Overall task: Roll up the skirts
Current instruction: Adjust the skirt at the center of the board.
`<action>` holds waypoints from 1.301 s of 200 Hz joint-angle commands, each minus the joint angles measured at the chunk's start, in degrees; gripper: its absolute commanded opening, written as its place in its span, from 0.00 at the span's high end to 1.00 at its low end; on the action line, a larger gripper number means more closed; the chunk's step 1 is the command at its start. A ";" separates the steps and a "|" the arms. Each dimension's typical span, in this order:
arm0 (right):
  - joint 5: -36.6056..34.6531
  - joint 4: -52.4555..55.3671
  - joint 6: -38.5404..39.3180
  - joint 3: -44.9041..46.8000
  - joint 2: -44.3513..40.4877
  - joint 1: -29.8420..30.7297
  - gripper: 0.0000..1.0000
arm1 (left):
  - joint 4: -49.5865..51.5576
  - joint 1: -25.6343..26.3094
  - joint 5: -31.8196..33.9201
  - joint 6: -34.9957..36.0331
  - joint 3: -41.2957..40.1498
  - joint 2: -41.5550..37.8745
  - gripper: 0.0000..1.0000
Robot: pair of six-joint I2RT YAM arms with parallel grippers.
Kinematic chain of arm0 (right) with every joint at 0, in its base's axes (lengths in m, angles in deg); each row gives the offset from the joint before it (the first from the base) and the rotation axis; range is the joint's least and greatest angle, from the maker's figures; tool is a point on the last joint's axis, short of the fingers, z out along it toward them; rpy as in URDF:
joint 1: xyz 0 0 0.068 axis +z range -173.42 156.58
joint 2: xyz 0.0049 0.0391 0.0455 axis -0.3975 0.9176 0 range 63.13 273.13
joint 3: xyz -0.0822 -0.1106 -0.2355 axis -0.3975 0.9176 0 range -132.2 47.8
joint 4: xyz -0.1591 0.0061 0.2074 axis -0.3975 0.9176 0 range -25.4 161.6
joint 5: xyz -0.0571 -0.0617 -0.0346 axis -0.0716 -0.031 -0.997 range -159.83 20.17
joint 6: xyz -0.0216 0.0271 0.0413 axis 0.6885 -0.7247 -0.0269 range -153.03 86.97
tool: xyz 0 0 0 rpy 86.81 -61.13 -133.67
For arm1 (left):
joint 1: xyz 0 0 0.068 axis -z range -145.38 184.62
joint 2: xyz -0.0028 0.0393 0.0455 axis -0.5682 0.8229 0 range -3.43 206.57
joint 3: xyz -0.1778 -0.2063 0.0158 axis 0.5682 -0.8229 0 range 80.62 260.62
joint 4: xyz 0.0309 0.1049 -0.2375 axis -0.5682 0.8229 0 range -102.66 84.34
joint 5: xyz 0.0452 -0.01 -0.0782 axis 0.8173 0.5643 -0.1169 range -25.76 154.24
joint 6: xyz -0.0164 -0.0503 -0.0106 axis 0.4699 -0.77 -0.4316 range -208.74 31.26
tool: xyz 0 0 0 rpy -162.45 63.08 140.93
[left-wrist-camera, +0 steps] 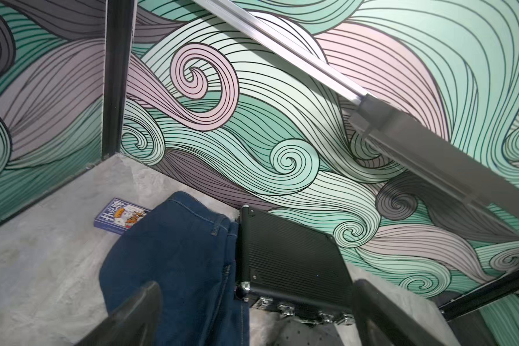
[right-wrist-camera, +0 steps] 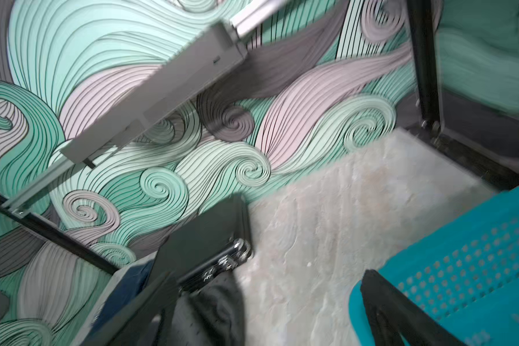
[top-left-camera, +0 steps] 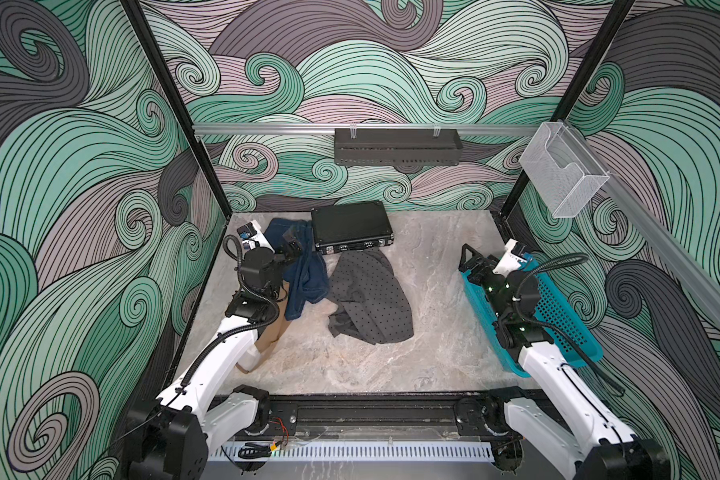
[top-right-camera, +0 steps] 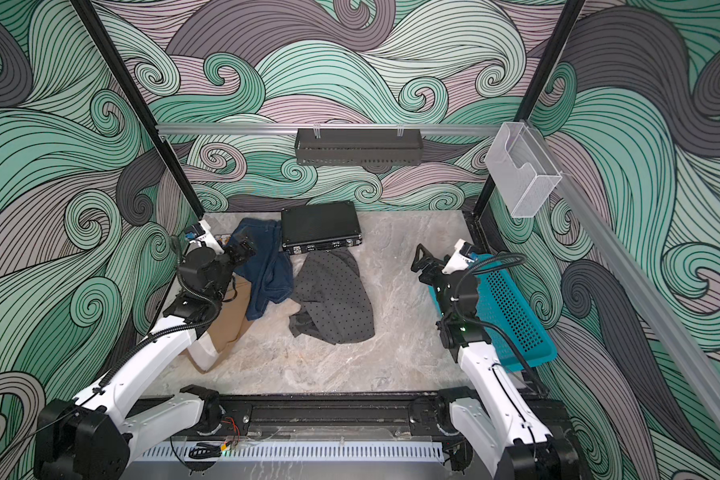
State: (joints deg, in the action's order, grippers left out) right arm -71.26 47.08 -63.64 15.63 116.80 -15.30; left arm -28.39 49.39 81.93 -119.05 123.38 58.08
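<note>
My left claw (top-left-camera: 294,246) stands wide open and empty, just above the blue denim skirt (top-left-camera: 306,274). This skirt lies crumpled at the far left of the table (top-left-camera: 429,357), touching the black case (top-left-camera: 350,226). The grey dotted skirt (top-left-camera: 368,299) lies in the middle, with its far edge against the case. The tan skirt (top-left-camera: 269,340) lies partly under my left arm. My right claw (top-left-camera: 470,259) is open too and holds nothing, at the far end of the teal basket (top-left-camera: 566,320).
</note>
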 commanded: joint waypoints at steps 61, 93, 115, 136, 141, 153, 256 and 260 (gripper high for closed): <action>-1.83 45.76 -2.69 -24.89 31.76 33.76 0.14 | 46.64 9.93 -28.67 -17.24 16.16 25.11 0.33; -1.16 46.32 -0.75 -31.71 43.55 41.38 0.01 | 47.71 10.11 -25.06 -19.92 13.77 30.70 0.33; -2.32 45.80 -1.39 -30.99 47.95 41.54 0.19 | 52.24 9.09 -14.89 -24.25 14.71 34.66 0.36; -3.08 43.45 -1.39 -26.35 46.65 40.36 0.53 | 52.33 4.65 -11.10 -26.80 13.79 36.28 0.36; -2.00 42.72 -1.61 -24.80 45.80 39.72 0.62 | 52.03 3.45 -10.62 -26.78 13.71 36.44 0.36; 1.13 39.98 -1.88 -21.13 43.24 37.92 0.79 | 52.57 0.48 -9.13 -26.86 14.37 37.17 0.36; 20.35 31.48 -5.01 -12.84 29.12 32.75 0.85 | 61.18 -15.74 -12.41 -17.85 38.57 48.18 0.28; 20.74 31.49 -5.19 -12.74 28.69 32.33 0.85 | 61.33 -15.58 -13.24 -17.66 38.78 47.88 0.28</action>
State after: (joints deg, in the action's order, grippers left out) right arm -55.00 78.12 -67.01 4.18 147.62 18.62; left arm 28.83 33.69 69.19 -140.79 157.50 106.41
